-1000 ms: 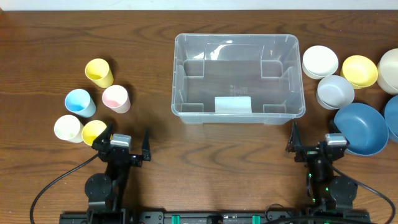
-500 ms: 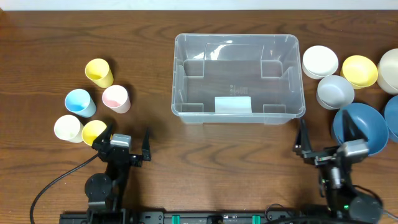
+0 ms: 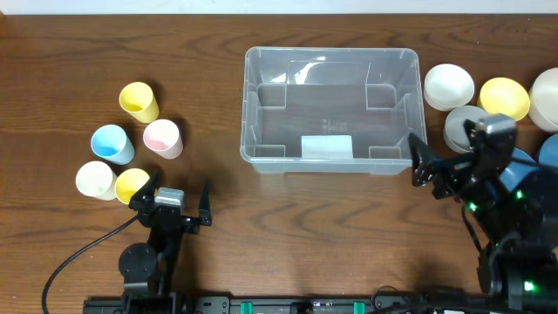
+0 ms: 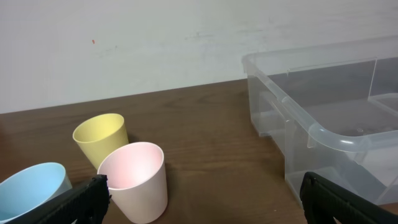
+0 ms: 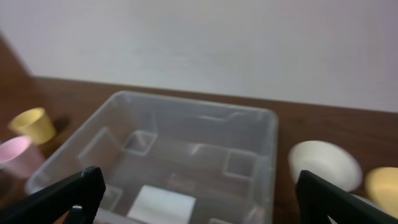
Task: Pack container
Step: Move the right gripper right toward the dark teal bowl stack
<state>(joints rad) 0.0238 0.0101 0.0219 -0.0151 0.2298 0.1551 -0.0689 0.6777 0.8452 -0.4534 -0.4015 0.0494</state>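
Since the earlier overhead frames the right arm has swung up from the lower right of the picture toward the middle right, while the left arm has not moved. From overhead, the container (image 3: 331, 122) sits empty at the upper centre of the table, its long axis running left to right across the frame. The right gripper (image 3: 446, 166) hangs just off the container's lower right corner with its fingers spread wide and nothing between them, partly covering the blue bowl (image 3: 527, 171) and the grey bowl (image 3: 460, 122). The left gripper (image 3: 178, 190) sits at the lower left, likewise spread and empty, well apart from the container and next to the cluster of cups, nearest the yellow cup (image 3: 131, 183) by its left finger. So the right arm is plainly the nearer one to the container, which lies up and to the left of it. In the left wrist view the gripper (image 4: 205, 186) is wide open, with the pink cup (image 4: 134, 180) at the lower left and the container's (image 4: 323, 134) near corner to the right. In the right wrist view the open gripper (image 5: 199, 180) looks down into the container (image 5: 186, 102) filling the centre, with a white bowl (image 5: 323, 163) at the right. The container probably needs no reaching for; a bowl has to be picked first.
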